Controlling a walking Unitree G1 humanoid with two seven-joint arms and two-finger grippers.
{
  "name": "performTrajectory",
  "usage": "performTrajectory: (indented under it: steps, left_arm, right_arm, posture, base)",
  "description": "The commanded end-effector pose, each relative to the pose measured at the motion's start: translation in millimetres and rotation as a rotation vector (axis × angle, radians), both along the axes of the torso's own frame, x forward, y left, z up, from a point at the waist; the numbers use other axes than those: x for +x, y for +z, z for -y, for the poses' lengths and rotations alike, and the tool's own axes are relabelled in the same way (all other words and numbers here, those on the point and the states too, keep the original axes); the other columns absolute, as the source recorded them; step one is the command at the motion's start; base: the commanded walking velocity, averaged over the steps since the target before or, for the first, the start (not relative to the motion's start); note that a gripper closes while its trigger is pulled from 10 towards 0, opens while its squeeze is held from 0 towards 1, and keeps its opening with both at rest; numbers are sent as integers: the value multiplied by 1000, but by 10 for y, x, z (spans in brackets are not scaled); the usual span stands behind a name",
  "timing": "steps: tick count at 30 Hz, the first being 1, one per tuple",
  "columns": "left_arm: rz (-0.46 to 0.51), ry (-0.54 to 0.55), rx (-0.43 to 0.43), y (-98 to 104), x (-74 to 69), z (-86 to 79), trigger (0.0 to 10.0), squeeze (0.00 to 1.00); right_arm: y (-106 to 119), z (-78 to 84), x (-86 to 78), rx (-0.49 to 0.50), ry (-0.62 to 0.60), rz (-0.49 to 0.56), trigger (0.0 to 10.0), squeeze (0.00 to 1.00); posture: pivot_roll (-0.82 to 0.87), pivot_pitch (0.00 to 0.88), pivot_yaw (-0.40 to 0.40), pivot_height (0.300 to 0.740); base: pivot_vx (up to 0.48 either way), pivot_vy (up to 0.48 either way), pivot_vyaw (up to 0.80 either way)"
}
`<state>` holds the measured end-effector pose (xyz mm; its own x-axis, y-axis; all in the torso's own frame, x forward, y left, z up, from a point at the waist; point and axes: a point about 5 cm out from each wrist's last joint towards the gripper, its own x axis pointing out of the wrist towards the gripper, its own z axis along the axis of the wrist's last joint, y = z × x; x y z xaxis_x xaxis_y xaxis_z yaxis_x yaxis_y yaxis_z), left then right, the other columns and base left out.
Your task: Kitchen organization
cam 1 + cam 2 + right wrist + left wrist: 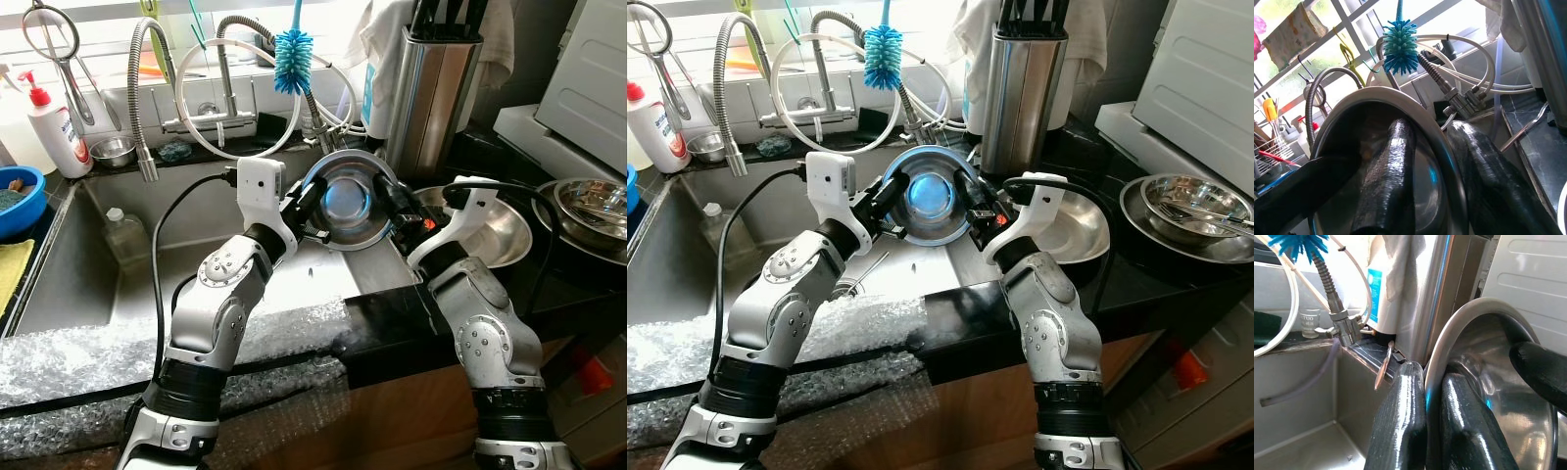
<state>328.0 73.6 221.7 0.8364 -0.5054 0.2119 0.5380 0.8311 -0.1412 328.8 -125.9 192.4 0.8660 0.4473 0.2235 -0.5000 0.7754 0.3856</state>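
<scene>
Steel basin of the sink [78, 264] lies open at my left, its near rim covered with bubble wrap [88, 357], and a plastic bottle [124, 238] stands against its far wall. On the far left a blue bowl [20, 201] sits by a white pump bottle [51, 127] on the ledge, with a small steel cup [113, 150] beside it. Behind the sink the faucet [230, 93] rises with its looped white hose, and a blue bottle brush [292, 54] hangs just above my work.

My left claw [309, 208] pinches the left rim of a steel bowl [348, 201], one finger [1400, 426] outside the rim and one inside, as the left wrist view shows. My right claw [392, 204] pinches the opposite rim the same way, one finger [1386, 181] inside the bowl and the other outside. I hold the bowl on edge above the sink's right end, its hollow facing me and its rim upright, close under the brush.

Right behind the bowl stands a tall steel knife block [431, 93], near enough to hem it in. Past my right claw, on the black table [402, 328], rests a wide steel dish [500, 235], and farther right a stack of steel bowls [588, 211] below a white appliance [588, 69].
</scene>
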Motion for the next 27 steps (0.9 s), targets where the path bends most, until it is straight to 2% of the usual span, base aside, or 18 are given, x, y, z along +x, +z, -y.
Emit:
performTrajectory:
  steps: [1,8,9,11,12,13,14,18,22,27]
  left_arm:
    - [-21,-12,23,-43,0,24,0,0]
    - [-26,1,17,-56,5,29,0,0]
    - [-28,6,16,-61,6,30,0,0]
    - [-35,27,11,-72,14,25,275,0]
    - [-34,34,6,-71,16,23,3255,0]
    - [-35,41,2,-70,20,21,9490,0]
    - [-35,50,-2,-68,25,17,10000,0]
    - [-34,86,-15,-57,50,-15,10000,0]
    - [-41,113,-34,-51,70,-55,10000,0]
    - [-47,113,-42,-55,69,-52,10000,0]
  right_arm:
    - [102,-15,8,12,8,35,10000,1000]
    - [182,-30,-16,97,32,59,10000,980]
    - [197,-36,-28,119,47,64,10000,0]
    - [239,-70,-72,193,104,74,10000,0]
    - [253,-84,-88,214,125,77,10000,0]
    - [262,-98,-102,224,141,81,10000,0]
    - [270,-114,-121,225,157,88,10000,0]
    - [271,-140,-145,225,173,88,10000,0]
    - [276,-176,-170,276,212,70,10000,0]
    - [248,-332,-260,298,308,36,10000,0]
  posture:
    - [-162,0,2,740]
    - [-163,0,4,740]
    - [-163,0,3,740]
    - [-163,0,4,740]
    - [-164,0,5,740]
    - [-164,0,5,740]
    - [-164,0,5,740]
    - [-166,0,6,740]
    - [-168,0,6,740]
    - [-170,0,6,740]
  base:
    - [0,0,0]
    - [0,0,0]
    - [0,0,0]
    - [0,0,0]
    - [0,0,0]
    - [0,0,0]
    - [0,0,0]
    - [0,0,0]
    - [0,0,0]
    - [0,0,0]
